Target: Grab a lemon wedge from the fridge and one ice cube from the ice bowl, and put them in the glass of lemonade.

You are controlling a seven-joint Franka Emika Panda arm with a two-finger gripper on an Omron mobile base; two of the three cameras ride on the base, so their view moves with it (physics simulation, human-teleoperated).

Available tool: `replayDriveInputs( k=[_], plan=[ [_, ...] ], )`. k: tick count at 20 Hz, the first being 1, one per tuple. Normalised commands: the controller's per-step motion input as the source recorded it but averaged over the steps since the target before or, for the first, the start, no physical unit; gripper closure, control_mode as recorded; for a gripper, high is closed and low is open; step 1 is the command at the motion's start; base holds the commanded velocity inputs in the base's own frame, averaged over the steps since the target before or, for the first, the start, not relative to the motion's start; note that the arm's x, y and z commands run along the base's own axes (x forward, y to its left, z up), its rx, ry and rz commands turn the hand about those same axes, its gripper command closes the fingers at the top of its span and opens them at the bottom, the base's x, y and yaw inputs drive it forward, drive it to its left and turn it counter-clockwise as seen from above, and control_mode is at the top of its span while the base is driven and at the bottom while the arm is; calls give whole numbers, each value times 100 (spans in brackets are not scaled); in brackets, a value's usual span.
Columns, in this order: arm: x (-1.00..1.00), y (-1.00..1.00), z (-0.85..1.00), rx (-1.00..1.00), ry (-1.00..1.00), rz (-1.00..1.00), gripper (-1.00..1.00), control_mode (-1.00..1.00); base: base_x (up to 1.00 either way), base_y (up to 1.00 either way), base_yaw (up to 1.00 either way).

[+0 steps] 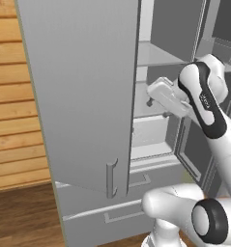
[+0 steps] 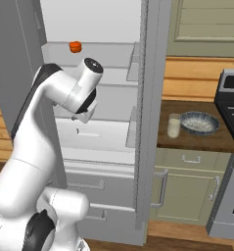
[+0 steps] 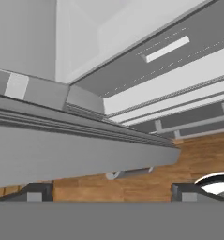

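The fridge (image 1: pixel 83 96) stands with its doors swung open, and its pale shelves (image 2: pixel 96 83) show between them. My gripper (image 1: pixel 150 101) reaches in at mid-shelf height. In the hand view it (image 3: pixel 111 194) is open, its two dark fingertips (image 3: pixel 36 192) far apart with nothing between them, looking down past a door edge at the lower drawers and the wood floor. The lemon wedge is out of view. The glass of lemonade (image 2: pixel 174 126) stands on the dark counter right of the fridge, close beside the ice bowl (image 2: pixel 199 122).
A round orange-red item (image 2: pixel 75 46) sits on an upper fridge shelf. The right fridge door (image 2: pixel 149 112) stands edge-on between the arm and the counter (image 2: pixel 197 139). A stove (image 2: pixel 231 147) lies at far right. A wood-plank wall (image 1: pixel 13 106) is left of the fridge.
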Motion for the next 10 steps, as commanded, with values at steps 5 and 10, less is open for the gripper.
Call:
replayDriveInputs(
  k=[5, 10],
  plan=[
    [54, 26, -15, 2, 0, -3, -100, -100, 0, 0, 0],
    [61, 0, 0, 5, 3, -9, -100, -100, 0, 0, 0]
  ],
)
